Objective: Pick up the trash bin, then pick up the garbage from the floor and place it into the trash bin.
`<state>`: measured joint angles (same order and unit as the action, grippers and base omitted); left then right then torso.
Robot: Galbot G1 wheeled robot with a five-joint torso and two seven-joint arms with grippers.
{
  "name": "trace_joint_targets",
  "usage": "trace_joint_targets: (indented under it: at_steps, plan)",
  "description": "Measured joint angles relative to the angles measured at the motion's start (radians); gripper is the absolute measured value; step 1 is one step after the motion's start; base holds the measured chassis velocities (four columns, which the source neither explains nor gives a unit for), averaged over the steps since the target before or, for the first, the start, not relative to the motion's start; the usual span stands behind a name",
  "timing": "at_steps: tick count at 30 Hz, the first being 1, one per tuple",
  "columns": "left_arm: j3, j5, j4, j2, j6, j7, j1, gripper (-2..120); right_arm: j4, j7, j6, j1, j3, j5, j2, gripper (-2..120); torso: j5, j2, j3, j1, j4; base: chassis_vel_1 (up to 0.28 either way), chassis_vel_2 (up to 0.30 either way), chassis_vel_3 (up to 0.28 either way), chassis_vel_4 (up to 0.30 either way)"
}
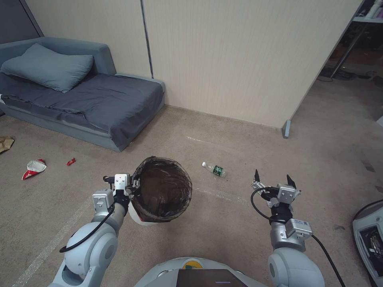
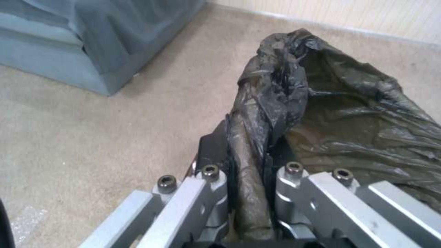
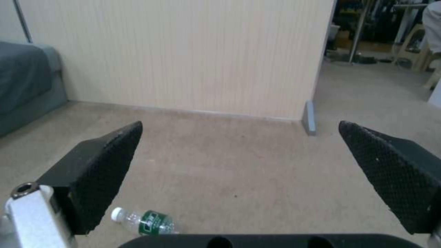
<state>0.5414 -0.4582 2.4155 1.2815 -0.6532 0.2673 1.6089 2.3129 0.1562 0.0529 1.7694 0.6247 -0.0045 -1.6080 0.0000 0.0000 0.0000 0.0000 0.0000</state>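
Head: left pincer point(image 1: 135, 184) is clamping trash bin point(image 1: 161, 190) rim, bin off the floor; right pincer point(image 1: 273, 178) is hanging open, bottle point(image 1: 214, 170) lying on floor between them, ahead.
Left wrist: fingers point(image 2: 212, 148) are pinching liner bag point(image 2: 321, 103).
Right wrist: bottle point(image 3: 146, 221) is lying at lower left, well away from the spread pads point(image 3: 99, 168).

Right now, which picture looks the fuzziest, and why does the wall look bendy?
The left wrist view is fuzziest: the left pincer and the trash bin liner it grips are soft. The right wrist view is a bit blurry around the bottle. The head view's wide lens bends the wall.
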Motion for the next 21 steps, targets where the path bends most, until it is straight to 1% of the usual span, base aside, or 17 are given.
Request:
trace_joint_targets:
  at_steps: [2, 10, 21]
  plan:
    - [0.008, -0.022, 0.028, 0.002, -0.002, 0.009, 0.014, 7, 0.0, 0.0, 0.0, -0.001, 0.0, 0.002, 0.0, 100, -0.0001, 0.0, 0.0, 0.0, 0.0, 0.0, 0.0, 0.0, 0.0]
    - [0.02, -0.067, 0.071, 0.01, -0.007, 0.028, 0.029, 7, 0.004, -0.003, 0.001, 0.001, 0.008, 0.006, 0.0, 100, 0.0, 0.0, 0.0, 0.0, -0.0001, 0.0, 0.0, 0.0, 0.0]
    - [0.028, -0.066, 0.079, 0.018, -0.007, 0.029, 0.033, 7, 0.011, -0.009, 0.0, 0.004, 0.011, 0.006, 0.0, 100, 0.0, 0.0, 0.0, 0.0, -0.0001, 0.0, 0.0, 0.0, 0.0]
